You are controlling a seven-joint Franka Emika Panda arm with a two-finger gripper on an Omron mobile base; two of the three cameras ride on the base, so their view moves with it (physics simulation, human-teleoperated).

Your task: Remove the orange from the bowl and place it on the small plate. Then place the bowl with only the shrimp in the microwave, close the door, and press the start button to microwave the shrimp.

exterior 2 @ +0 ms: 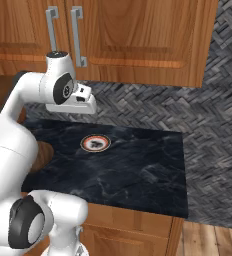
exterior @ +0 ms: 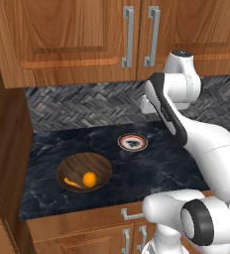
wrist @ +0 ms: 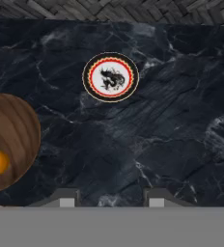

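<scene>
My gripper (wrist: 109,200) hangs empty with fingers spread, high over the counter (wrist: 172,135). The orange (exterior: 89,179) sits in the bowl (exterior: 84,172) beside the shrimp (exterior: 72,183), near the small plate (exterior: 132,142). I'd center over the fruit and drop straight down, avoiding the shrimp.

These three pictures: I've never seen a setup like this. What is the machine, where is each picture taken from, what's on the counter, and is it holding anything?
It is a rendered kitchen with a white robot arm on a mobile base. Two pictures come from cameras on the base, behind the arm to its left and right. The third looks down from the hand itself; the two small tips at its bottom belong to the claw, which stands apart and holds nothing.

On the dark marble counter lies a wooden bowl with a round orange and a thin shrimp inside. Apart from it, nearer the tiled wall, sits a small plate, bare. Wooden cabinets hang above.
</scene>
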